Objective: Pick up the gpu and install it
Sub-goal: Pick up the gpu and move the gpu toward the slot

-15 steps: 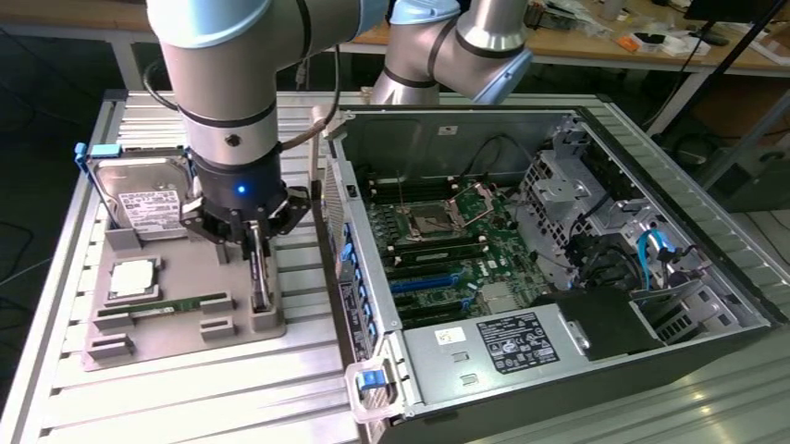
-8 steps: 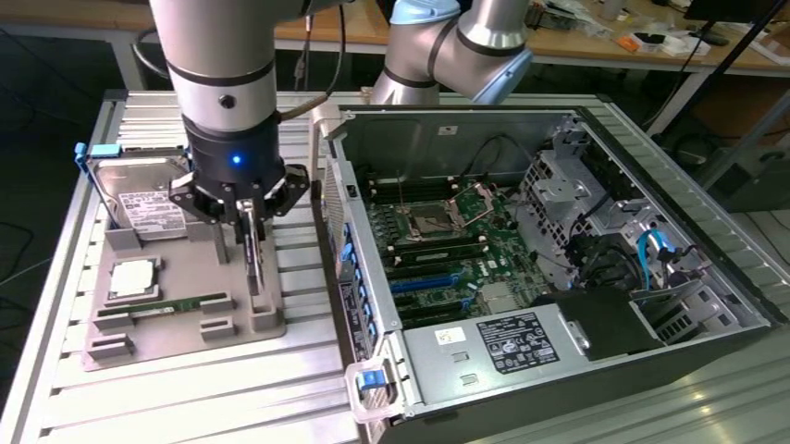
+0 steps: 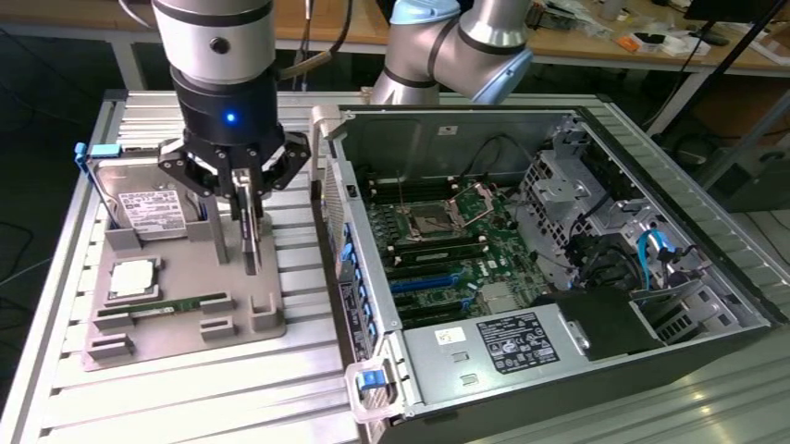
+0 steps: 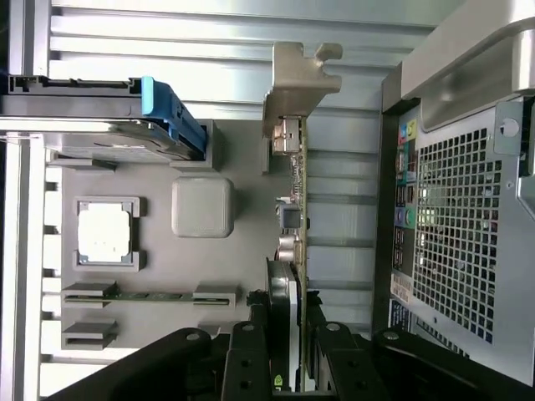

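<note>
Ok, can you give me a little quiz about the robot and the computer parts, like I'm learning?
1. True or false: the gripper is shut on the gpu.
2. Which is on the gray tray? A: hard drive. B: keyboard. C: mug.
3. Fill in: the computer case stands on the exterior view's ___ of the tray.
Key: 1 true; 2 A; 3 right.

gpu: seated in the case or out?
Out. The pincer grips the gpu on edge over the grey tray, beside the open case. Whether it has cleared the tray: cannot tell.
</note>
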Controlling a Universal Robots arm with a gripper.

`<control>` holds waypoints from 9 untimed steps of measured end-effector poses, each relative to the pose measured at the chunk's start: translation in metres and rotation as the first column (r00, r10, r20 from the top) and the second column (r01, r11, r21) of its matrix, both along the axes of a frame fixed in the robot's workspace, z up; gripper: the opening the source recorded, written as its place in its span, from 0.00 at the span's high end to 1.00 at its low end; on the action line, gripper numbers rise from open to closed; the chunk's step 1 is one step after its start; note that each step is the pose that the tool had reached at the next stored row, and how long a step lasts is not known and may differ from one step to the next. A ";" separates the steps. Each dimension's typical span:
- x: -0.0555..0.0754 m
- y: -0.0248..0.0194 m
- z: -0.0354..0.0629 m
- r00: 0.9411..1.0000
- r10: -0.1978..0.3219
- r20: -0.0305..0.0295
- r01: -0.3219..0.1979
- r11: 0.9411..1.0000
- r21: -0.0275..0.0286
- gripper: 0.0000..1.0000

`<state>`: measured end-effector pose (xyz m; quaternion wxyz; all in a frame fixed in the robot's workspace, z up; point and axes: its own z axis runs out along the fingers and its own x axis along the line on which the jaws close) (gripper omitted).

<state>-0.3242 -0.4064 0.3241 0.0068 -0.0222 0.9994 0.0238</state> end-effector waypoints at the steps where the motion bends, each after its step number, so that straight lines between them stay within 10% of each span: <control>1: 0.000 0.0009 0.0013 1.000 0.000 0.000 0.000 1.000 0.000 0.73; 9: 0.000 0.0012 0.0125 1.000 0.000 0.002 0.000 1.000 0.000 0.73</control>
